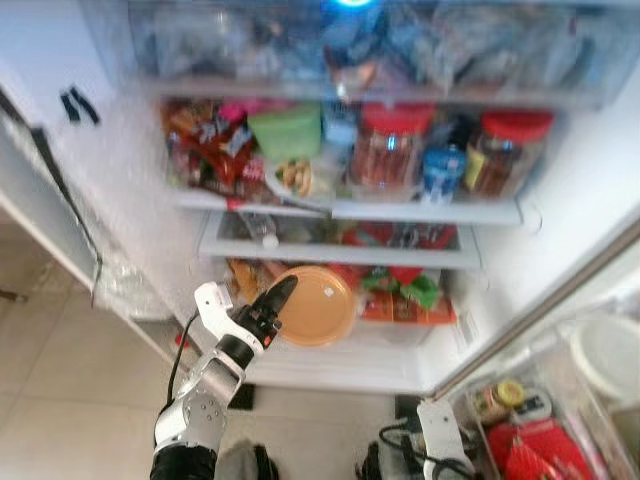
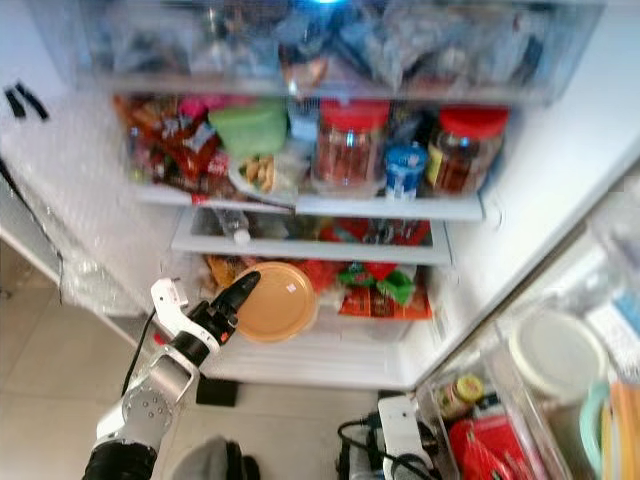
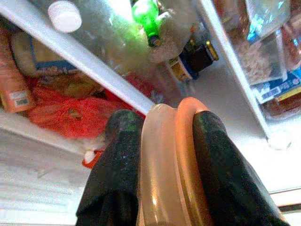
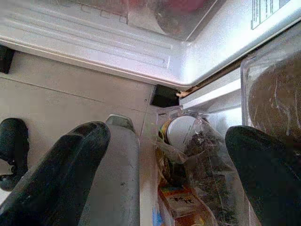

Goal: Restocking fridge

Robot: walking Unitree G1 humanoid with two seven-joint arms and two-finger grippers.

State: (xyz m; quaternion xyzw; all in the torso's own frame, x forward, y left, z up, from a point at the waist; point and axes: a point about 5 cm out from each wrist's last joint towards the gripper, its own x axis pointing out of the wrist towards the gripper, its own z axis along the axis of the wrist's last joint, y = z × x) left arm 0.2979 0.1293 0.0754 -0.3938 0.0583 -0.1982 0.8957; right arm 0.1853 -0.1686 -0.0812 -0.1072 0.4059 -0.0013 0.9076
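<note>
At the foot of the open fridge [image 1: 560,210], nearest the onlooker, the right pincer [image 4: 155,188] hung low beside the door, its two black fingers [image 4: 61,179] spread wide apart with nothing between them. Beyond it lay the tiled floor [image 4: 70,99] and the door bin [image 1: 540,400], which held a small yellow-lidded jar [image 1: 508,392] and red packets [image 1: 540,450].

A little farther in, the left arm reached up and forward from the lower left. The left pincer [image 1: 275,300] was clamped on the rim of a shallow orange-lidded container [image 1: 318,305]; in the left wrist view the fingers [image 3: 117,165] pressed the container's edge from both sides. The container stood tilted, nearly on edge, at the front of the lowest compartment, in front of red and green packets [image 1: 405,290].

Above the container ran a shallow clear drawer [image 1: 330,240] with a white-capped bottle [image 1: 265,232] lying inside. On the shelf over the drawer stood, from left to right, red snack bags [image 1: 205,150], a green lidded container [image 1: 287,130], a jar with a red lid [image 1: 388,150], a blue can [image 1: 442,172] and a second red-lidded jar [image 1: 505,150]. Farthest and highest, a clear top drawer [image 1: 380,50] held blurred bagged goods whose contents could not be told.
</note>
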